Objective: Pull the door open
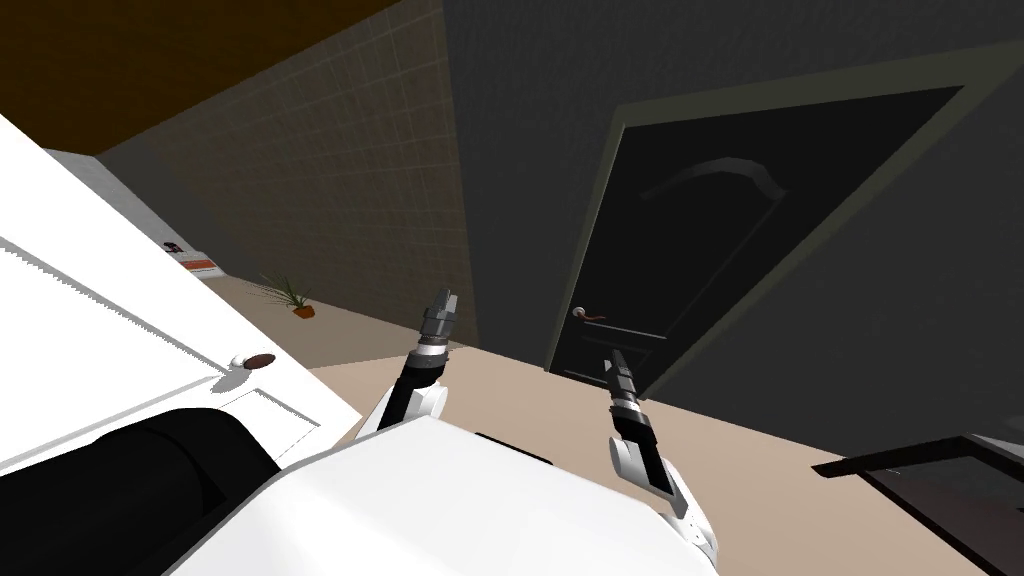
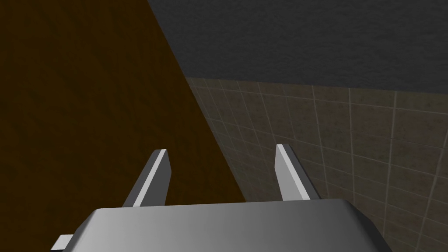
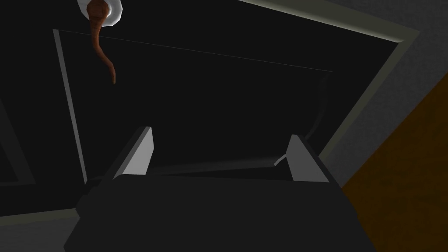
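A dark panelled door (image 1: pixel 690 260) stands shut in a grey-green frame ahead of me. Its thin reddish-brown lever handle (image 1: pixel 590 316) sits on a pale round rose at the door's left side. My right gripper (image 1: pixel 616 360) points at the lower door, just below and to the right of the handle, apart from it. In the right wrist view the handle (image 3: pixel 103 48) hangs off to one side of the open fingers (image 3: pixel 140 153), and the door panel (image 3: pixel 210 109) lies behind them. My left gripper (image 1: pixel 445 300) is raised to the left of the door, open and holding nothing (image 2: pixel 223 168).
A white door (image 1: pixel 120 330) with a round brown knob (image 1: pixel 259 360) stands close on my left. A small potted plant (image 1: pixel 292 297) sits on the floor by the tiled wall. Dark furniture (image 1: pixel 930 470) juts in at the lower right. Beige floor lies between me and the door.
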